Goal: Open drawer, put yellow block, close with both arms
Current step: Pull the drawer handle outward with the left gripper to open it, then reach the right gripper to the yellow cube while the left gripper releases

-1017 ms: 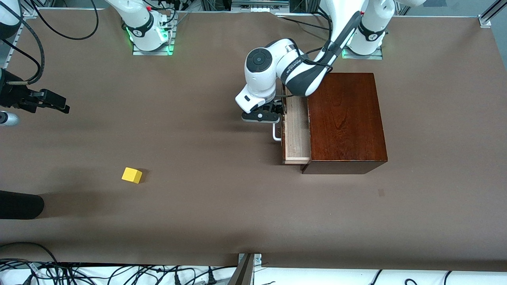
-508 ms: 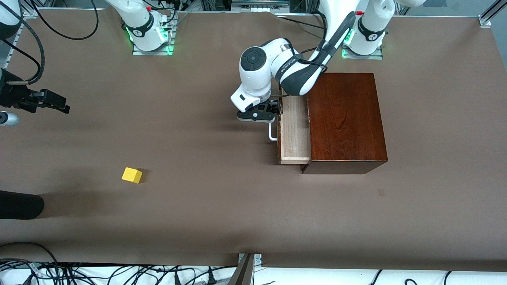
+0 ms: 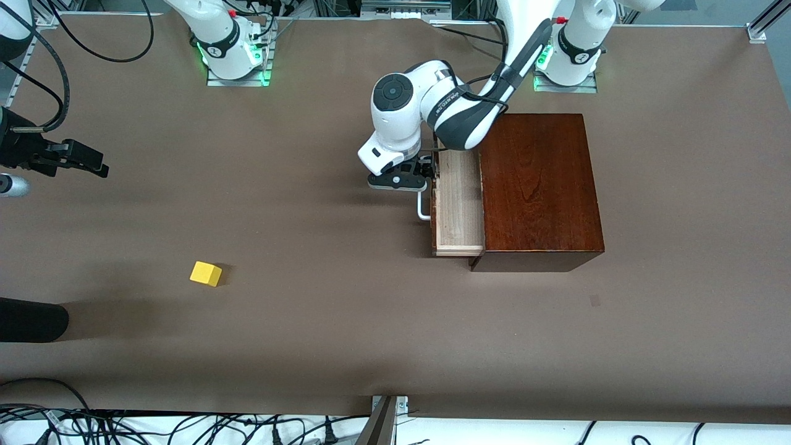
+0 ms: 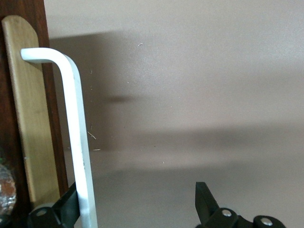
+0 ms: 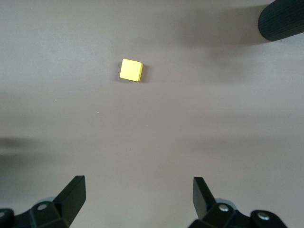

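Observation:
The glossy dark wooden box point(image 3: 537, 185) stands toward the left arm's end of the table. Its drawer point(image 3: 458, 210) is pulled partly out and shows a pale wood tray. My left gripper point(image 3: 415, 177) point(image 4: 137, 202) is open at the white bar handle point(image 3: 423, 210) point(image 4: 78, 142). One finger point(image 4: 66, 209) sits between the bar and the drawer front, touching the bar; the other stands well clear of it. The yellow block point(image 3: 206, 273) point(image 5: 131, 70) lies on the bare table toward the right arm's end. My right gripper point(image 3: 86, 162) point(image 5: 137, 190) hangs open and empty above the table, apart from the block.
A dark rounded object point(image 3: 31, 319) point(image 5: 282, 21) juts in over the table's edge at the right arm's end, nearer the front camera than the block. Cables run along the table's front edge and round the arm bases.
The drawer has slid farther out of the box toward the right arm's end, with my left gripper moving along at the handle. The right arm and the block have not moved.

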You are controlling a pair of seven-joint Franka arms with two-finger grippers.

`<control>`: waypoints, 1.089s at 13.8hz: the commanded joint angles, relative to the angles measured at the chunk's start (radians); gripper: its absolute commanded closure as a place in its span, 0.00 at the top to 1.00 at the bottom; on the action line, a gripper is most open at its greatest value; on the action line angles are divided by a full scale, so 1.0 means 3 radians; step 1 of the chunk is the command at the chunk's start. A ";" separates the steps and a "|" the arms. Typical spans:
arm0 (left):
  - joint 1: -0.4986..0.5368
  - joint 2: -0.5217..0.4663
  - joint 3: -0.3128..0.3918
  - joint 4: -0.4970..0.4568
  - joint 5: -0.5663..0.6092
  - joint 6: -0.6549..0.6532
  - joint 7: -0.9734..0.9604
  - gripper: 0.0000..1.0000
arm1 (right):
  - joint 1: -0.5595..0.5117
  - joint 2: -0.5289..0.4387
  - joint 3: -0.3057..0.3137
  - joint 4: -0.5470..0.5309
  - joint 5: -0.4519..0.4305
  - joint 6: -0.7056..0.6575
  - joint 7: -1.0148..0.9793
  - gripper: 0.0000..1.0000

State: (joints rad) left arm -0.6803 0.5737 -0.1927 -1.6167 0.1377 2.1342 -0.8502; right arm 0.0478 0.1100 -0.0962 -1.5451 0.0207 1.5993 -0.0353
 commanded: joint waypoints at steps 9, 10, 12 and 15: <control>0.0007 -0.0087 -0.0022 0.0087 -0.0260 -0.0190 0.0211 1.00 | 0.0137 0.0216 0.0014 0.0149 -0.0033 0.0196 0.0256 1.00; 0.0028 -0.0087 -0.0017 0.0082 -0.0255 -0.0287 0.0211 1.00 | 0.0158 0.0272 0.0014 0.0155 -0.0033 0.0328 0.0251 1.00; 0.0038 -0.0097 0.0039 0.0076 -0.0255 -0.0461 0.0211 1.00 | 0.0234 0.0415 0.0014 0.0185 -0.0033 0.0609 0.0194 1.00; 0.0054 -0.0168 0.0029 0.0112 -0.0265 -0.0492 0.0206 1.00 | 0.0255 0.0854 0.0009 0.0526 -0.0018 0.0820 0.0179 1.00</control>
State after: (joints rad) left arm -0.6767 0.5640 -0.1913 -1.5717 0.0844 2.0355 -0.8158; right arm 0.1237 0.2620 -0.0907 -1.5051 0.0208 1.8459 0.0208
